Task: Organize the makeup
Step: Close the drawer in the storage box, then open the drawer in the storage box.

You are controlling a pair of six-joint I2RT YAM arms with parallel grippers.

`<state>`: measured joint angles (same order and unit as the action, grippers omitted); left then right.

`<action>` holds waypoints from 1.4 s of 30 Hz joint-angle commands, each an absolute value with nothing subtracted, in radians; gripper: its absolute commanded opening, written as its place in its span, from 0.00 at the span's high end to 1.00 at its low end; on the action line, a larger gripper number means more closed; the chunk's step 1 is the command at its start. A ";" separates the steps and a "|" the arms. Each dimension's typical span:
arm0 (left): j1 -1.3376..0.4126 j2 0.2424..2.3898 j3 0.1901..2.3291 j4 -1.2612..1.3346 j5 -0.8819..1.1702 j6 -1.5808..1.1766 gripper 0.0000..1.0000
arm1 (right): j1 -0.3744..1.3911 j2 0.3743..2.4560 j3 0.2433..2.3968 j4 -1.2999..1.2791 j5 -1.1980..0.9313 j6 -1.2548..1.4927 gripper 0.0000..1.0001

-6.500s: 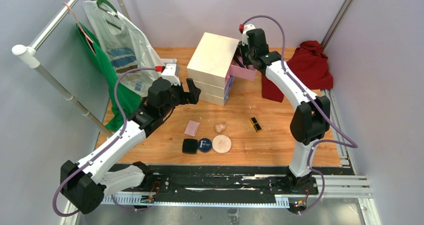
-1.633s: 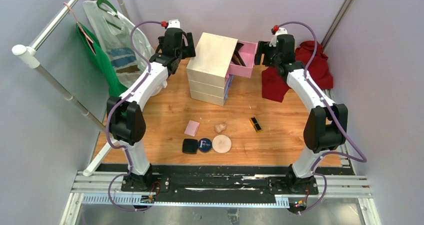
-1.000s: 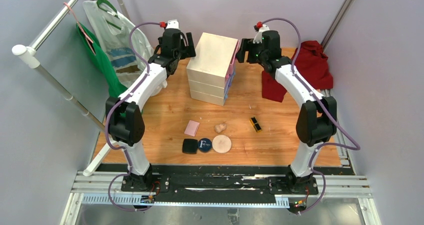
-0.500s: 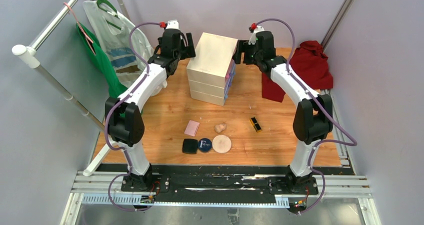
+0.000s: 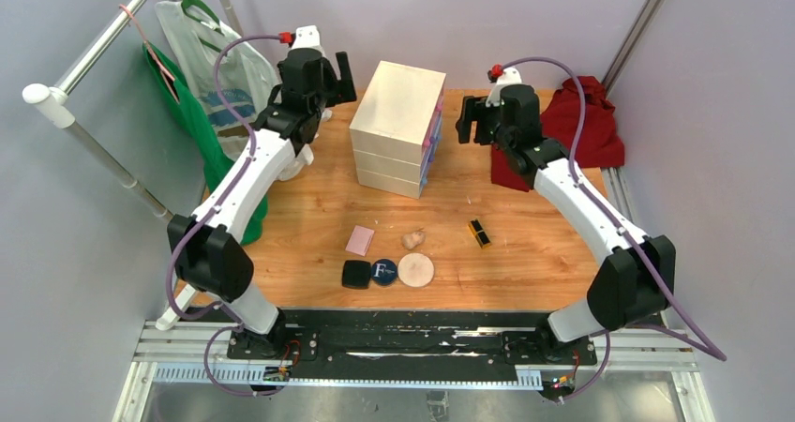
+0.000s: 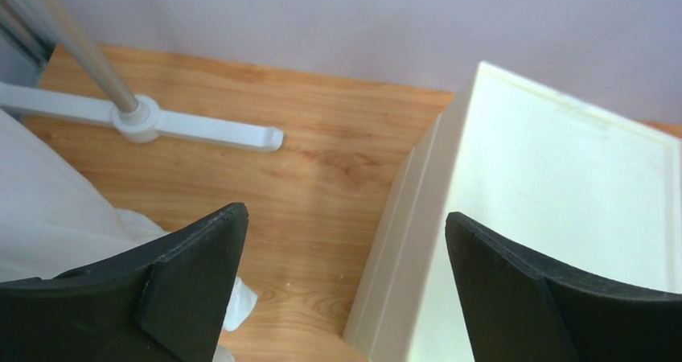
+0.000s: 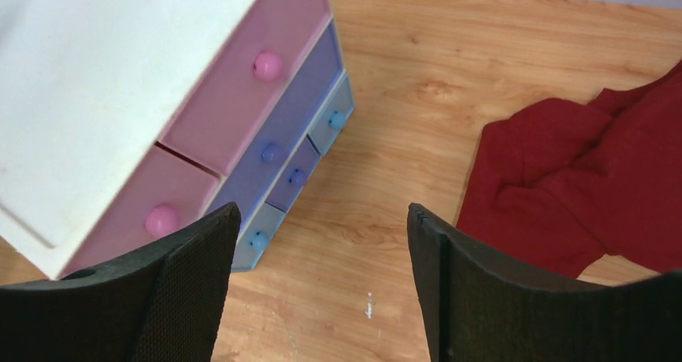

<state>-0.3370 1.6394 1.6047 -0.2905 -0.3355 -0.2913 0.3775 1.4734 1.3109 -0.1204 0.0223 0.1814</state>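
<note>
Makeup [image 5: 382, 272] lies clustered near the table's [image 5: 309, 206] front edge, well apart from the chest [image 5: 398, 113]. Left hand [image 6: 346, 225] and right hand [image 7: 318, 217] flank the chest, fingers spread wide, holding nothing.

Left tool [image 6: 344, 215] and right tool [image 7: 323, 209] hover far forward, jaws wide apart, empty.
</note>
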 commanded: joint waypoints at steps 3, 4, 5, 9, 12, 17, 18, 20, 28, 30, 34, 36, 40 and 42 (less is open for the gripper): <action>-0.364 1.575 1.564 -0.241 -0.152 -0.293 0.02 | 0.383 1.503 1.220 -0.068 -0.002 0.197 0.26; -0.378 1.577 1.563 -0.241 -0.134 -0.287 0.02 | 0.383 1.513 1.212 -0.054 -0.004 0.203 0.27; -0.393 1.579 1.562 -0.242 -0.126 -0.281 0.02 | 0.383 1.525 1.205 -0.040 -0.005 0.212 0.27; -0.441 1.595 1.560 -0.243 -0.104 -0.267 0.02 | 0.376 1.564 1.185 0.023 -0.056 0.279 0.30; -0.469 1.616 1.568 -0.257 -0.119 -0.253 0.02 | 0.360 1.597 1.170 0.076 -0.114 0.350 0.35; -0.483 1.646 1.572 -0.274 -0.142 -0.235 0.02 | 0.276 1.645 1.087 0.256 -0.330 0.539 0.41; -0.484 1.654 1.573 -0.276 -0.142 -0.234 0.02 | 0.258 1.658 1.065 0.309 -0.377 0.580 0.42; -0.485 1.662 1.569 -0.274 -0.144 -0.233 0.02 | 0.228 1.685 1.037 0.399 -0.452 0.659 0.46; -0.492 1.681 1.539 -0.244 -0.129 -0.236 0.02 | 0.179 1.824 0.982 0.756 -0.660 0.884 0.46; -0.492 1.684 1.535 -0.240 -0.129 -0.236 0.02 | 0.175 1.880 0.984 0.848 -0.697 0.945 0.46; -0.494 1.695 1.540 -0.259 -0.147 -0.228 0.02 | 0.173 1.970 1.000 1.017 -0.743 1.065 0.48; -0.495 1.695 1.537 -0.264 -0.156 -0.224 0.02 | 0.173 2.015 1.012 1.079 -0.755 1.112 0.49; -0.495 1.697 1.536 -0.271 -0.161 -0.219 0.02 | 0.173 2.058 1.032 1.143 -0.761 1.164 0.50; -0.495 1.699 1.534 -0.276 -0.163 -0.220 0.02 | 0.173 2.071 1.041 1.160 -0.759 1.173 0.50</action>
<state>-0.4908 1.6760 1.5444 -0.2531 -0.1448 -0.2344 0.1894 2.0537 1.0012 1.0092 -0.7219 1.0943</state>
